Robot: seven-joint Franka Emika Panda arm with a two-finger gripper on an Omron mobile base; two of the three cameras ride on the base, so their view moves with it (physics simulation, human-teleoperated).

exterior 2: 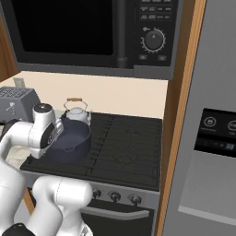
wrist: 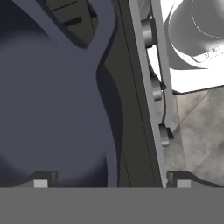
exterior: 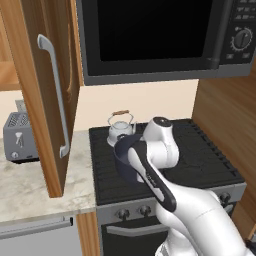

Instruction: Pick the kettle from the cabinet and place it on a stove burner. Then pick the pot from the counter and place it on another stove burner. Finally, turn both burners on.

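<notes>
Left base view, reading from the left: I see the grey toaster point(exterior: 18, 136) standing on the pale counter point(exterior: 30, 187), then the cabinet point(exterior: 47, 90) door swung open, its long silver handle facing me. Right of it is the black stove point(exterior: 210, 160), with the kettle point(exterior: 121, 129) sitting on the rear left burner. Just in front of the kettle is the dark pot point(exterior: 125, 162), resting on the front left grate, and my white arm crosses over its right side. Above hangs the black microwave point(exterior: 160, 35).

In the right base view the toaster point(exterior 2: 16, 103) is again at the far left; the pot point(exterior 2: 71, 140) sits on the stove point(exterior 2: 129, 147) beside the arm's wrist, with the kettle point(exterior 2: 76, 112) directly behind it, close to the pot's rim. The stove knobs point(exterior 2: 115, 197) line the front panel.

In the hand view I look down at the pot's point(wrist: 48, 109) navy wall and rim on the left, with the stove's front edge and knobs point(wrist: 157, 89) to the right. The gripper point(wrist: 112, 181) is spread wide: its two fingertips point(wrist: 41, 180) stand far apart at the bottom, and they grip nothing.
</notes>
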